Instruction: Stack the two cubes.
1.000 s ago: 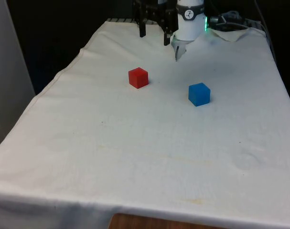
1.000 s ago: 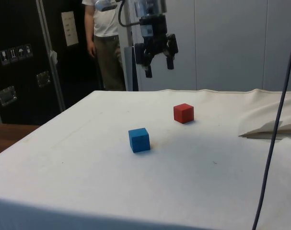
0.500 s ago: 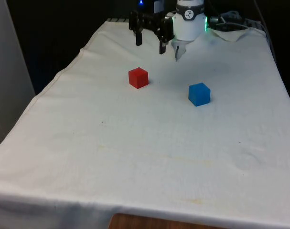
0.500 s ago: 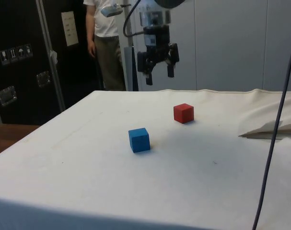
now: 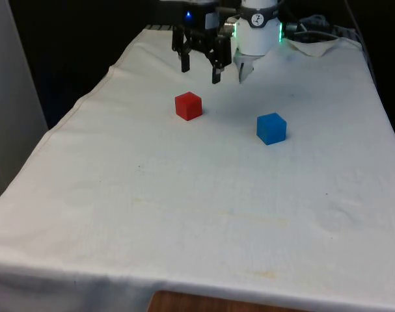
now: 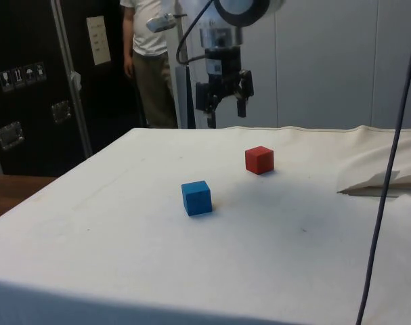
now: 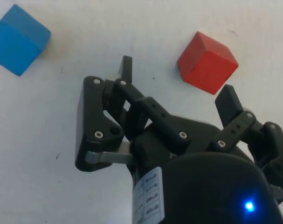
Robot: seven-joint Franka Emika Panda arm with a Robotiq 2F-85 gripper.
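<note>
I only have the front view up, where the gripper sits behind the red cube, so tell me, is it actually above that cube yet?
Observer: Not yet. In the side view the gripper hangs in the air off to one side of the red cube, well above the white cloth.
Operator: Are the fingers spread wide enough to take it?
Observer: The wrist view shows the fingers open, with the red cube just past one fingertip and not between them.
Operator: Anything near the table I can't see?
Observer: Yes, the side view shows a person standing beyond the table's end, behind the arm.
Operator: And the blue cube?
Observer: From the side, the blue cube sits apart from the red one, flat on the cloth.
</note>
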